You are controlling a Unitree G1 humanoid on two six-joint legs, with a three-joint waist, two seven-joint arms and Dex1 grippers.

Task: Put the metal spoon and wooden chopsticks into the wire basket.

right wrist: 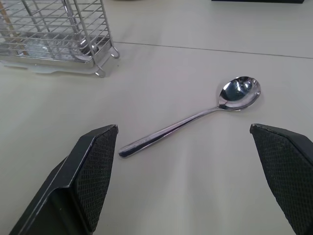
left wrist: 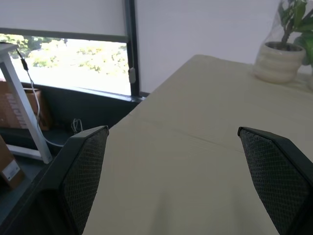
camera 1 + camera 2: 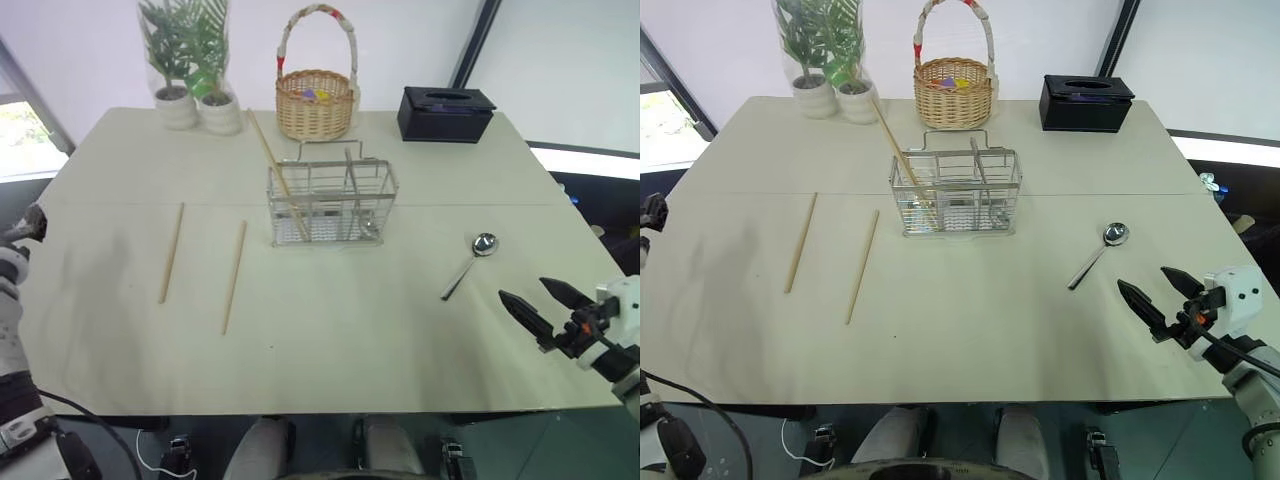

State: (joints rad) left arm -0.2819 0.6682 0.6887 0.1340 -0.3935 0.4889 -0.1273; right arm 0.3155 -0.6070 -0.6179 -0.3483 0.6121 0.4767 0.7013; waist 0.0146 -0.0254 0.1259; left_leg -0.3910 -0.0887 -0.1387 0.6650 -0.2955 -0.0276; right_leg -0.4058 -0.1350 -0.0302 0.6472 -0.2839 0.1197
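Spoon first: the small shiny metal spoon [image 1: 195,119] with its round bowl and thin straight handle lies flat on the pale cream table [image 3: 400,340], on the robot's right side, handle end nearest the robot and bowl pointing away toward the far right. Right in front of it hangs the right gripper [image 3: 545,306], its two black fingers [image 1: 93,171] spread wide apart with nothing between them, poised near the handle end without touching it. Over on the left edge of the table, the left gripper [image 2: 181,186] is just as wide open and just as empty, pointing out across a bare corner of the tabletop toward a window. Moving up the table, two long thin light-tan wooden chopsticks [image 3: 234,276] lie flat on the left half, roughly parallel to each other and a little apart, both running away from the robot. Beyond them, near the middle of the table, stands the rectangular silver wire basket [image 3: 335,203] with its inner dividers and wire loop handle, upright, well apart from the spoon. A third wooden chopstick [image 3: 277,170] is already in its left compartment, leaning with its top tilted out toward the far left. Along the far edge sit two small potted green plants in white pots [image 3: 190,60], a round woven wicker basket with a tall arched handle [image 3: 315,100], and a black rectangular tissue box [image 3: 445,113].
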